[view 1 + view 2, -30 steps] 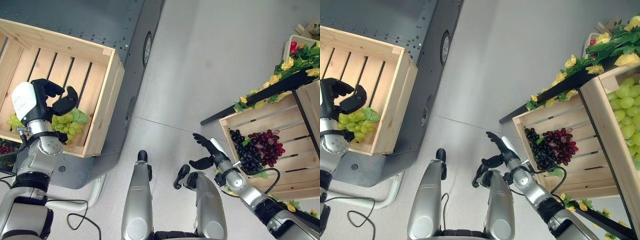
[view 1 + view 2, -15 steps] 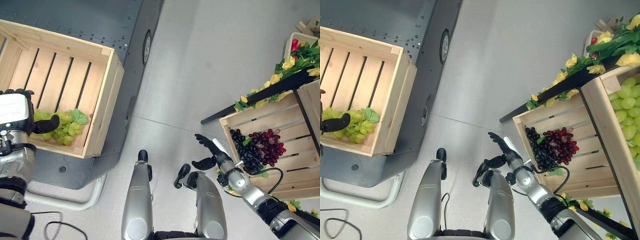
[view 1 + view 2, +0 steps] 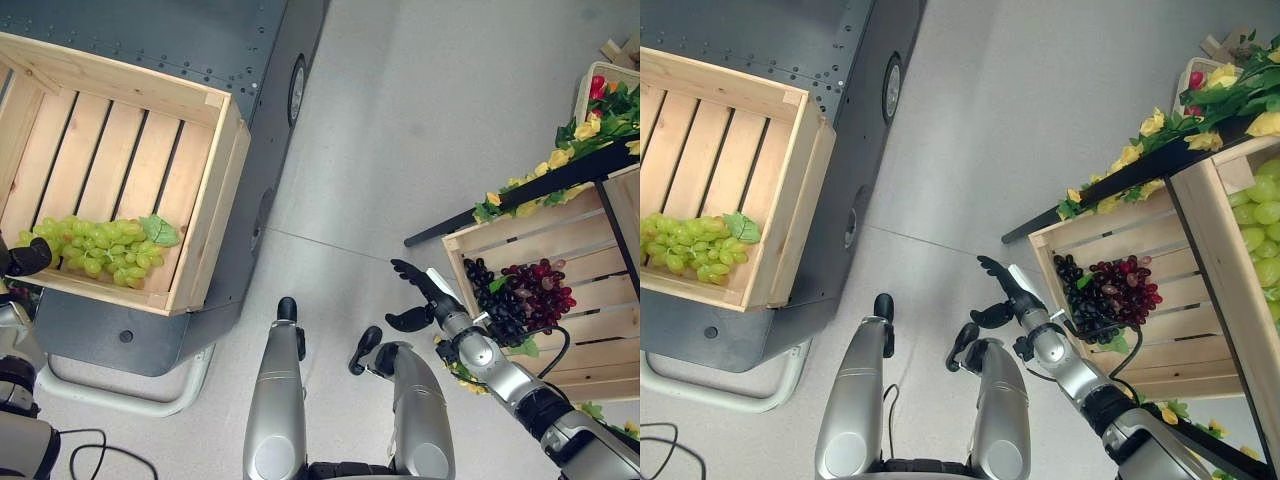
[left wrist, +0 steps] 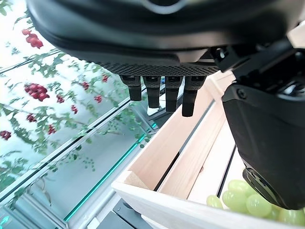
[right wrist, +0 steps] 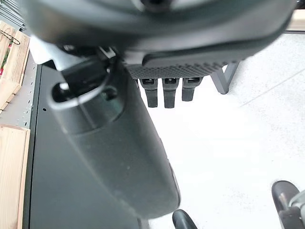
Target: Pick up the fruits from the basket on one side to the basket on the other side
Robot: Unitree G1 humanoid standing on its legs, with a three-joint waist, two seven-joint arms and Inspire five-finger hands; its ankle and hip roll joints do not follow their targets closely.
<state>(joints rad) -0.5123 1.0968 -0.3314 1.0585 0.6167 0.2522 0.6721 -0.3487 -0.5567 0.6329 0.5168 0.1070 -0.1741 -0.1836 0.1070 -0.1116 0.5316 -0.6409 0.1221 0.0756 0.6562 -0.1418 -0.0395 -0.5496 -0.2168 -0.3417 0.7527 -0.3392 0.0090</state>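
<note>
Left eye view looks down on two wooden crates with bare floor between them. The left crate (image 3: 215, 200) sits on a dark grey cart (image 3: 260, 60), and a bunch of green grapes (image 3: 95, 248) with a leaf lies on its slats in the near corner, free of any hand. The left hand (image 3: 25, 258) is at the crate's near left edge, just beside the bunch; in the left wrist view its fingers (image 4: 159, 93) hang straight and hold nothing, the grapes showing past the thumb. So one bunch looks delivered.

On the right, the slatted crate (image 3: 470, 245) on the display stand holds a black grape bunch (image 3: 495, 300) and a dark red grape bunch (image 3: 540, 290) lying together against its near side. The right hand (image 3: 425, 300) hovers over the floor just left of that crate, fingers spread wide, thumb out, empty, not touching the fruit.

My reading: those two bunches are left to carry across. More green grapes (image 3: 1260, 225) show at the far right, in another bin.
</note>
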